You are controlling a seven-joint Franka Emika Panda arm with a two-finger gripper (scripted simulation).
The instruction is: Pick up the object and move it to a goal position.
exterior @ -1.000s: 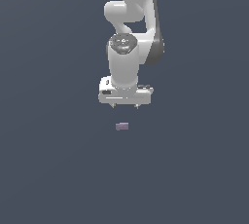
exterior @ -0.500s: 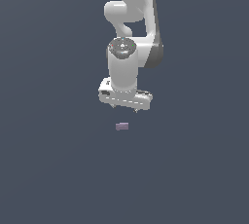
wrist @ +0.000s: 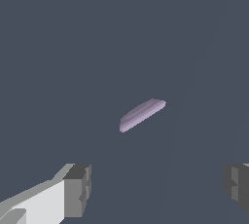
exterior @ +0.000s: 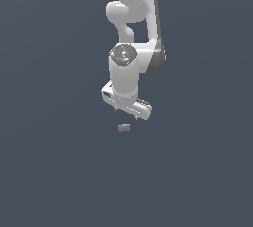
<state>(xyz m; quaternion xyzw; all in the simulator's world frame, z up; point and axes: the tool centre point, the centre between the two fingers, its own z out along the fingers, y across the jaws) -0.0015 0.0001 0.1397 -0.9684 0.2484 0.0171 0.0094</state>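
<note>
Mauve-purple block [exterior: 124, 128] lies flat on the plain dark grey floor [exterior: 54, 171], all on its own, nothing touching it. No edges or corners of that surface show in either view, so the block can only be placed against the arm. The white Panda arm [exterior: 134, 18] hangs from above, its wrist tilted so the hand slants down toward the exterior view's right. The gripper [exterior: 127, 109] hovers just above the block, clear of it, with a little gap between. In the wrist view the block [wrist: 142, 114] shows as a thin slanted sliver on the floor. The two grey fingertips [wrist: 78, 190] stand far apart at either side of the picture, so the jaws are spread wide and carry nothing. The block sits beyond the tips, roughly in line with the space between them.
</note>
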